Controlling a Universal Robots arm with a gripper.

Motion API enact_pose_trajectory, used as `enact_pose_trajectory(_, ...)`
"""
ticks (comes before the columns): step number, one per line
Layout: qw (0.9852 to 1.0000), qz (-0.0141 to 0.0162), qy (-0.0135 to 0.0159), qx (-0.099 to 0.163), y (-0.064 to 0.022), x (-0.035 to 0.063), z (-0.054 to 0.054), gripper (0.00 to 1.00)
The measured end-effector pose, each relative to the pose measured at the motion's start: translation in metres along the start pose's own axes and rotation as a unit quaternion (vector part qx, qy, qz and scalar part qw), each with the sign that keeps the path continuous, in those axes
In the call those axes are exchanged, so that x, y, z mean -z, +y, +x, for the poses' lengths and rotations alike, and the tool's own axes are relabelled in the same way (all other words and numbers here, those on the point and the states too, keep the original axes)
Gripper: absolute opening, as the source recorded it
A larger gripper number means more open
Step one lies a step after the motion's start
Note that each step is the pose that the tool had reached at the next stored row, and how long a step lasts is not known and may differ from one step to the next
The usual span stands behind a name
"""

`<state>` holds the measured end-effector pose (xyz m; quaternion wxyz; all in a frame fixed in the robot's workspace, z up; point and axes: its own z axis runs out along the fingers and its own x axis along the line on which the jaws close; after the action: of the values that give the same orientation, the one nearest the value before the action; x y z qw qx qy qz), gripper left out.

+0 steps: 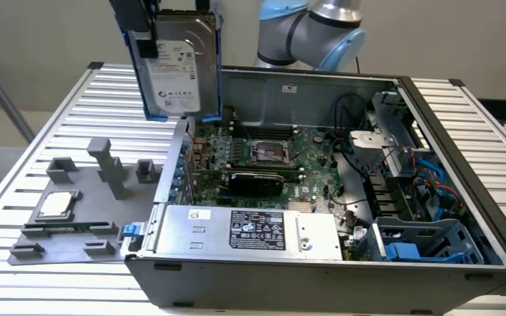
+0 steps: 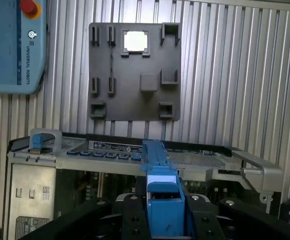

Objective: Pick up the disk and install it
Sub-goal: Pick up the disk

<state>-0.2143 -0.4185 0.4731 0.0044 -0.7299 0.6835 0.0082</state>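
Pincer (image 2: 164,217) is clamped on the disk (image 1: 176,66), gripping its blue frame, which the wrist view shows edge-on. The disk is airborne and upright, label toward the exterior camera. It hangs over the open PC case (image 1: 323,283) at its wall on the exterior view's left, just above the motherboard (image 1: 271,155) edge. Beside the case on the slatted desk (image 1: 60,293), a grey fixture tray (image 1: 64,245) holds a small silver chip (image 1: 57,204).

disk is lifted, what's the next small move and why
Probably carry it toward the exterior view's right: the end effector holds the disk above the case at that view's left, while the grey-blue bay, likely its slot, sits at the right end.
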Motion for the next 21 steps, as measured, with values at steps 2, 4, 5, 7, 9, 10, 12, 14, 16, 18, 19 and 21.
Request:
enact_pose_trajectory(2,1.0,0.0,-0.0001,0.0,-0.009,0.0002,0.004,0.0)
enact_pose_trajectory(4,1.0,0.0,-0.0003,0.0,-0.0177,0.0003,0.007,0.0)
enact_pose_trajectory(5,1.0,0.0,-0.0004,0.0,-0.0221,0.0004,0.009,0.0)
enact_pose_trajectory(7,1.0,0.0,-0.0005,0.0,-0.0312,0.0007,0.013,0.0)
enact_pose_trajectory(9,1.0,0.0,-0.0007,0.0,-0.0401,0.001,0.017,0.0)
enact_pose_trajectory(10,1.0,0.0,-0.0007,0.0,-0.0445,0.0012,0.018,0.0)
enact_pose_trajectory(12,1.0,0.0001,-0.0009,0.0,-0.0533,0.0014,0.022,0.0)
enact_pose_trajectory(14,1.0,0.0001,-0.0011,0.0,-0.0622,0.0016,0.025,0.0)
enact_pose_trajectory(16,1.0,0.0001,-0.0012,0.0,-0.071,0.002,0.029,0.0)
enact_pose_trajectory(18,1.0,0.0,-0.0011,0.0,-0.08,0.0024,0.032,0.0)
enact_pose_trajectory(19,1.0,0.0,-0.0012,0.0,-0.0844,0.0026,0.034,0.0)
enact_pose_trajectory(21,1.0,0.0001,-0.0014,0.0,-0.0932,0.0028,0.038,0.0)
